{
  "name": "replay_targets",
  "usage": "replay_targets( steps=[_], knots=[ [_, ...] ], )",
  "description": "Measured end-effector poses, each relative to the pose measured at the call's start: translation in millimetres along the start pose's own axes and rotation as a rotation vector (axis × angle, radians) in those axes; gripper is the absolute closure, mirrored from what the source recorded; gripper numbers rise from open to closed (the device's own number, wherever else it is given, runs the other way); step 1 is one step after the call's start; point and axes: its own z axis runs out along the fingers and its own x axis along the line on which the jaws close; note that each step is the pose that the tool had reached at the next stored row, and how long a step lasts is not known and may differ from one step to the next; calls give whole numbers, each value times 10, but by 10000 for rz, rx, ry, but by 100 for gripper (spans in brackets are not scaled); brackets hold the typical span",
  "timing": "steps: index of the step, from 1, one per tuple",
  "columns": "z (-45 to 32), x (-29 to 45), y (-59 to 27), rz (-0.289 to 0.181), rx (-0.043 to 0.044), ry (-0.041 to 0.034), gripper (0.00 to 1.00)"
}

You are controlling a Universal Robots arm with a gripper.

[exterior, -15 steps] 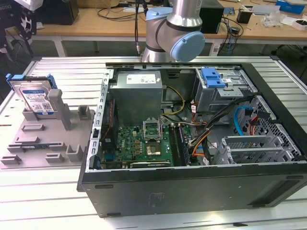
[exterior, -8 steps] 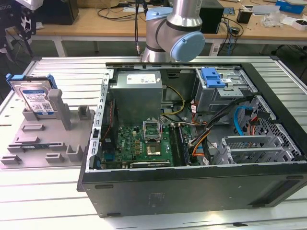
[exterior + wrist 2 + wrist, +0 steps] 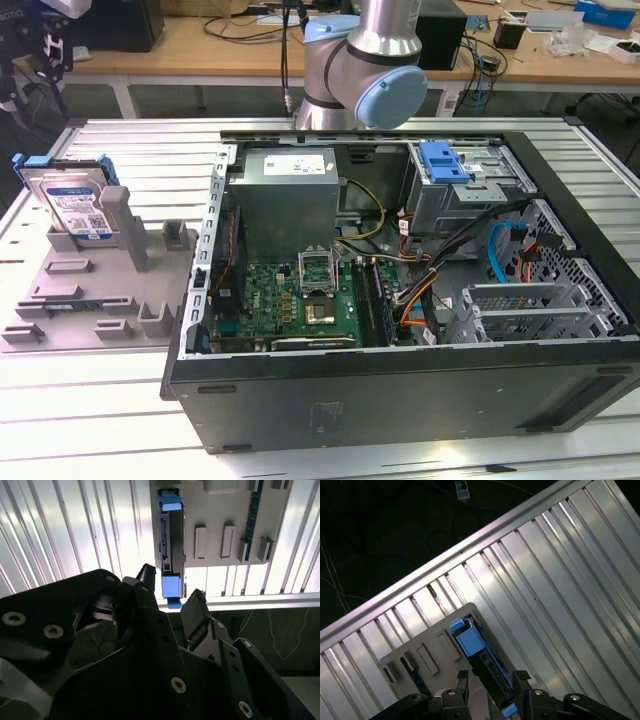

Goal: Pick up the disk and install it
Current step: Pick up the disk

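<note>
The disk (image 3: 75, 205) stands on edge in a grey holder (image 3: 90, 290) on the exterior view's left, its white-and-blue label facing the camera and blue carrier frame around it. My gripper (image 3: 40, 60) hangs above it, near the table's far corner. In both wrist views I look down on the disk's thin edge (image 3: 170, 545) (image 3: 480, 652). The gripper (image 3: 170, 592) (image 3: 491, 680) is open, one finger (image 3: 194, 605) on each side of the disk's line, still clear above it and touching nothing.
An open computer case (image 3: 400, 300) lies on the ribbed metal table (image 3: 130, 400), with the motherboard, cables and a metal drive cage topped by a blue bracket (image 3: 445, 160). The arm's base (image 3: 360, 60) stands behind the case. The table's edge (image 3: 250, 600) runs close to the holder.
</note>
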Motion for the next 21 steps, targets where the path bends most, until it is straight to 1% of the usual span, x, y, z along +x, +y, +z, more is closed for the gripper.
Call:
replay_targets(
  steps=[4, 5, 7, 8, 9, 11, 13, 15, 16, 17, 18, 21],
  knots=[
    [1, -1, 1, -751, 13, 40, 52],
    [2, -2, 1, -1061, 18, 56, 52],
    [2, -4, 2, -1436, 24, 77, 52],
    [3, -7, 4, -1793, 30, 95, 52],
    [4, -12, 7, -2053, 34, 110, 52],
    [7, -17, 10, -2335, 40, 125, 52],
    [13, -28, 16, -2760, 47, 147, 52],
    [18, -31, 19, -2922, 51, 155, 52],
    [18, -32, 19, -3099, 52, 167, 52],
    [19, -33, 20, -3303, 56, 177, 52],
    [21, -33, 20, -3624, 62, 193, 52],
    [23, -33, 20, -4212, 72, 225, 52]
  ],
)
